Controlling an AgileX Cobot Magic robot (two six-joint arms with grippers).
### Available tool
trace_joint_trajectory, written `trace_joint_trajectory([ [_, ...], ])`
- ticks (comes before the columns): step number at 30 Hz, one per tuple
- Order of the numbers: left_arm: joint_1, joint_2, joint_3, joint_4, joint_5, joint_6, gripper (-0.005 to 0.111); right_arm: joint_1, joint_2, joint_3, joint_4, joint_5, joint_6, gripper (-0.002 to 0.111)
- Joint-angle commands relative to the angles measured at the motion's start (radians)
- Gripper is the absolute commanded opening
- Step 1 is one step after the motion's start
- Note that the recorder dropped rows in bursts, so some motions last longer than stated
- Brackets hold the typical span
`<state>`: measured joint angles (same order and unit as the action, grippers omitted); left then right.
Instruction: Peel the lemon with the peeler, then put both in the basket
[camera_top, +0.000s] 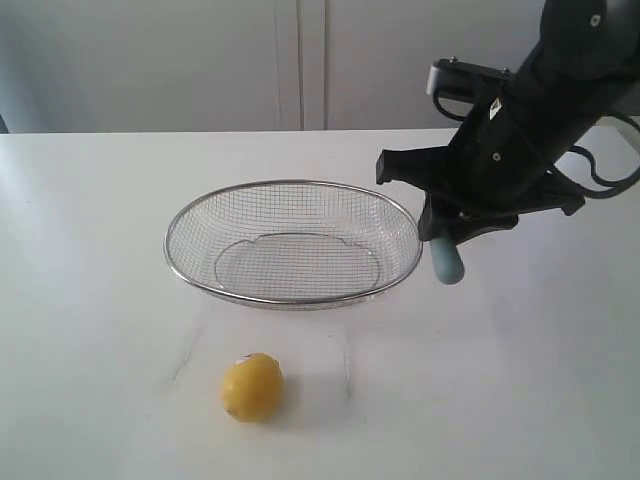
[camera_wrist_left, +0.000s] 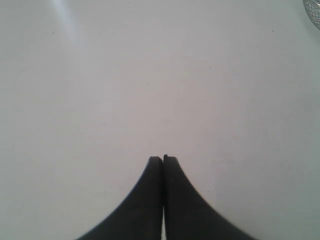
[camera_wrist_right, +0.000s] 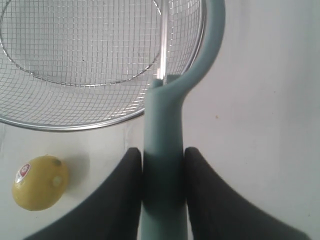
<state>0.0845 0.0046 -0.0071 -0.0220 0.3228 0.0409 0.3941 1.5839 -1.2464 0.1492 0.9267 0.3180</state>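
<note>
Right gripper is clamping the peeler by its handle, jaws part-open around it, one finger on each side. The handle is running crosswise between my fingers, with the blade out to one side and hanging over the basket rim.

Key relation: the lemon is sitting on the table, below my right gripper and off toward the left arm's side. It's outside the basket, near the rim but not touching it. The basket edge is lying behind the lemon, so I'm judging the blade has to swing off the rim and down to reach it.

Left gripper is fully closed on nothing, hovering over bare table. The lemon isn't showing in its view, so I can't tell which arm is nearer.

The lemon is looking round and bright yellow, with the skin intact on the sides I'm seeing and a small sticker on it. It's roughly round, so I'm expecting it to roll unless the left gripper pins it.
</note>
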Motion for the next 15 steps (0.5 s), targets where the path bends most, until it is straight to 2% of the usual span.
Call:
trace_joint_trajectory([
  [1, 0.003, -0.005, 0.007, -0.006, 0.012, 0.000, 0.000, -0.006, -0.011, 0.004, -0.010, -0.008, -0.002, 0.000],
  [15, 0.003, -0.005, 0.007, -0.006, 0.012, 0.000, 0.000, -0.006, -0.011, 0.004, -0.010, -0.006, -0.007, 0.000],
])
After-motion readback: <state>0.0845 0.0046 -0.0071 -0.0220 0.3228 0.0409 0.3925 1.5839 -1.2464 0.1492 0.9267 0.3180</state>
